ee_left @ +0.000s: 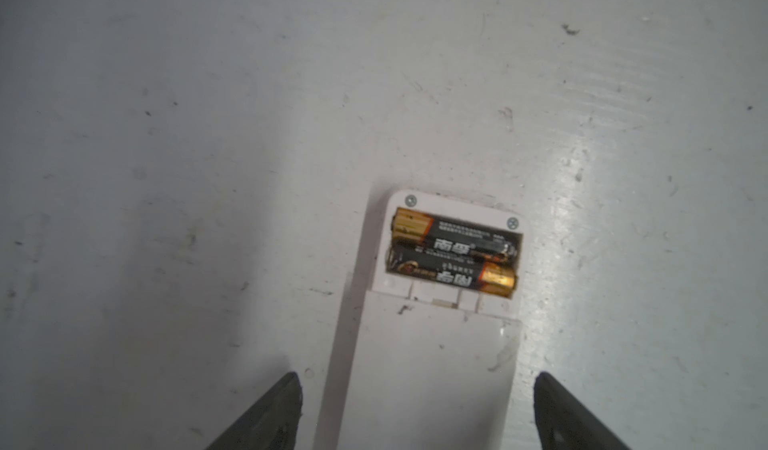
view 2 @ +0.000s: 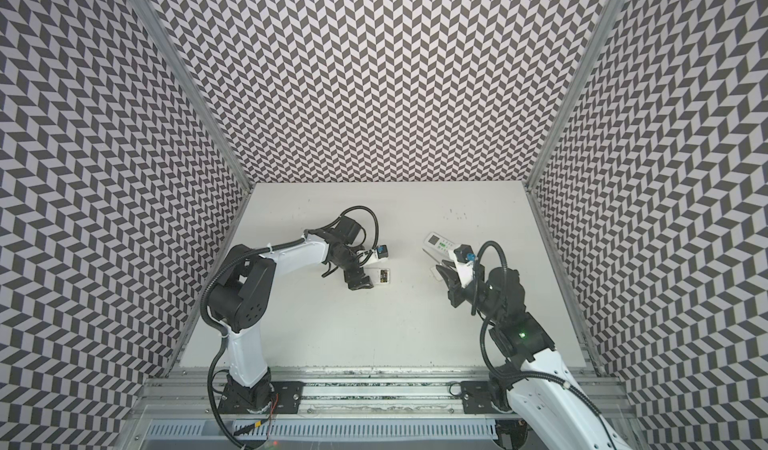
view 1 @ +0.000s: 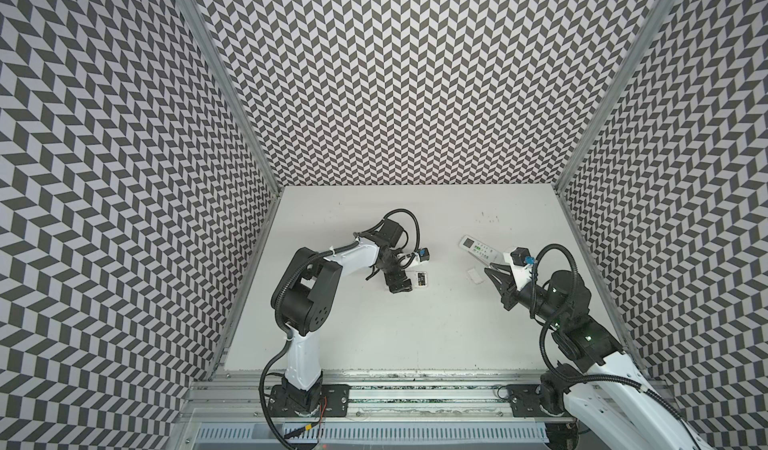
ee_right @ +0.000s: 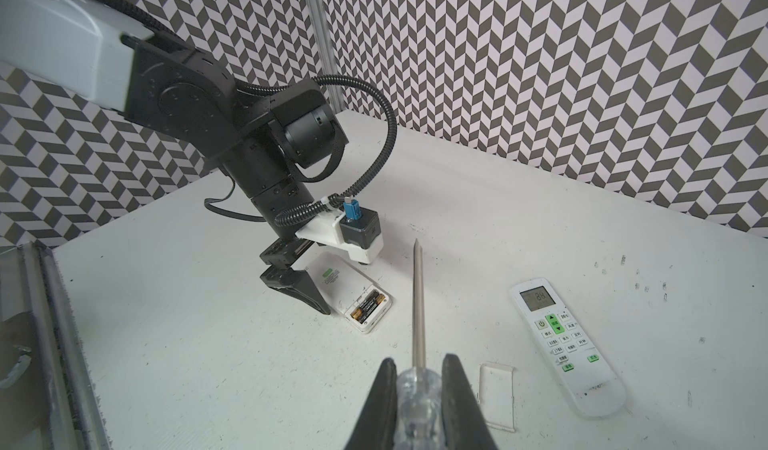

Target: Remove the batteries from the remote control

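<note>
1. White, scuffed and speckled, a flat tabletop (ee_right: 187,365) sits inside walls (ee_right: 540,53) covered in a grey-and-white chevron pattern.
2. The remote control (ee_right: 349,292) – a white plastic rounded rectangle – lies back-up near the middle of the table. It shows in both top views just beside the left arm's tip (view 1: 421,279). A green sticker (ee_right: 331,275) marks its plain back.
3. Its battery bay is uncovered at one end, with two small metal screws (ee_left: 410,200) at the corners there.
4. The batteries (ee_left: 455,252), two slim black cylinders with shiny gold ends, lie side by side in the bay, gold ends facing opposite ways.
5. The left gripper (ee_left: 417,375) hangs over the remote control's plain end. Its dark, wedge-shaped fingers (ee_left: 286,402) stand apart, one on each side of the body, with a sliver of table showing between each tip and the plastic.
6. The right gripper (ee_right: 419,362) is clamped on the clear plastic handle of a screwdriver (ee_right: 417,302). The thin grey metal shaft runs straight out past the fingertips to a pointed tip.
7. A second remote (ee_right: 565,344) – longer, white, with a grey screen and rows of small buttons, some green – lies face-up on the right side of the table.
8. A small flat pale panel (ee_right: 496,394), rectangular, rests on the table near that second remote.
</note>
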You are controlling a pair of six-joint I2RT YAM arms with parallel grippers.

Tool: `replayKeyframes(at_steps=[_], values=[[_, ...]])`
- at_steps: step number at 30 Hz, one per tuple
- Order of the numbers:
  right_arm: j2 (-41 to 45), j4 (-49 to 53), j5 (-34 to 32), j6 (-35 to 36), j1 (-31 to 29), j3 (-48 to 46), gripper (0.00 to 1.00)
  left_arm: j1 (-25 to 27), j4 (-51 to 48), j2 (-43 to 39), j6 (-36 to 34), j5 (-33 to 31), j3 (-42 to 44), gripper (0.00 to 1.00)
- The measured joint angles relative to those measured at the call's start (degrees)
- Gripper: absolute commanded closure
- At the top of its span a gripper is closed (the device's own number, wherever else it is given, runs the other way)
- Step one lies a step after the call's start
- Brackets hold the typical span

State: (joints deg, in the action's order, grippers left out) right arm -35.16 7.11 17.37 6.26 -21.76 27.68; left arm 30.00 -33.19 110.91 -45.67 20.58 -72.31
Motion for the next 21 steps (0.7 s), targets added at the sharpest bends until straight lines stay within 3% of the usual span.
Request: replayKeyframes(at_steps=[11,21], values=[[-0.55,0.44,0.22,2.16,-1.51,-0.33,1.0,0.26,-0.68,0.09,-2.32,-3.06,0.17,0.58],[-2.47,9.29,0.79,9.68,-4.46,2.58,1.0,1.84,1.11,-9.27,-1.88,-3.69,12.24,0.6]])
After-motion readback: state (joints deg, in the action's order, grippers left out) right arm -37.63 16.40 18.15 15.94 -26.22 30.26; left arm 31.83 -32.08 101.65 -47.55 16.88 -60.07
